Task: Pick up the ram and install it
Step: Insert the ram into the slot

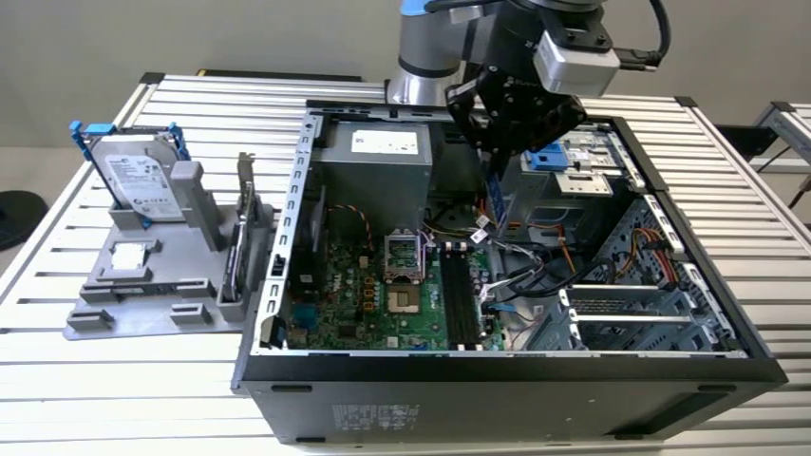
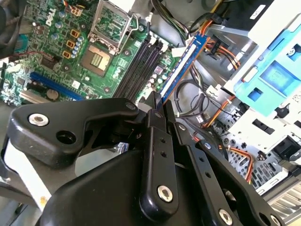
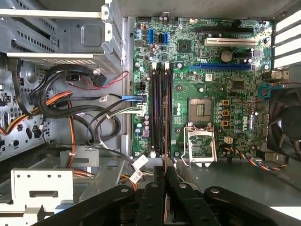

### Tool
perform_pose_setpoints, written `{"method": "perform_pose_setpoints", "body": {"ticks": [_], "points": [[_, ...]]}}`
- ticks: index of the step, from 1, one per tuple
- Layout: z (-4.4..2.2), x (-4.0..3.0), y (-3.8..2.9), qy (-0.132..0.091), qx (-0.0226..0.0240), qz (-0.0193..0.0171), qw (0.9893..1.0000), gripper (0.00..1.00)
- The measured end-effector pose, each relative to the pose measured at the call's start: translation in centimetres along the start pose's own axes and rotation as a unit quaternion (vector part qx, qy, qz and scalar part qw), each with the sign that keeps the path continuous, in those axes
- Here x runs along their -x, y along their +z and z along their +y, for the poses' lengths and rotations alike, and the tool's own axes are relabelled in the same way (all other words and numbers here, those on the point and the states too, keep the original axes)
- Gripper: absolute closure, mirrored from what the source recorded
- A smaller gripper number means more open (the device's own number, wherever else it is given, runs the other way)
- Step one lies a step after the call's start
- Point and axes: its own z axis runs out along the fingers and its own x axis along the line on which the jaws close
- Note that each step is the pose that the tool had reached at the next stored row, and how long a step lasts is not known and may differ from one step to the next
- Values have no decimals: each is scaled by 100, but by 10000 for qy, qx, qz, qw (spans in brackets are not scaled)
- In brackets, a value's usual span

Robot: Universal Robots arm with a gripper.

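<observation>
While the gripper [image 2: 157, 104] is clenching the ram [image 2: 186, 61] above the memory slots [image 3: 155, 108], it is seemingly hovering unseated; seating is calling for exact edge-to-slot alignment.

end effector [image 2: 157, 107] clamped on ram [image 2: 184, 60], over green motherboard [image 2: 51, 61], dark memory slots [image 2: 138, 66]

There is one arm [image 1: 424, 47] with one gripper [image 3: 165, 176] and one ram [image 2: 183, 63]. One case [image 1: 507, 370] has one motherboard [image 1: 367, 294], one power supply [image 1: 374, 176] and one fan [image 3: 287, 117]. The board has four memory slots [image 3: 155, 113] and one CPU socket [image 3: 201, 109]. There is also one stand [image 1: 140, 285], one hard drive [image 1: 133, 176] and one card [image 1: 243, 223].
</observation>
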Motion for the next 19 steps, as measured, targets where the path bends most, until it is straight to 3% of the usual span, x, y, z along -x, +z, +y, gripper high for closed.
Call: {"method": "perform_pose_setpoints", "body": {"ticks": [7,14,19], "points": [[-1,-26,35,20,0,0,10000,100],[-3,-104,44,48,4,0,10000,100],[-2,-106,45,64,10,0,10000,100]]}}
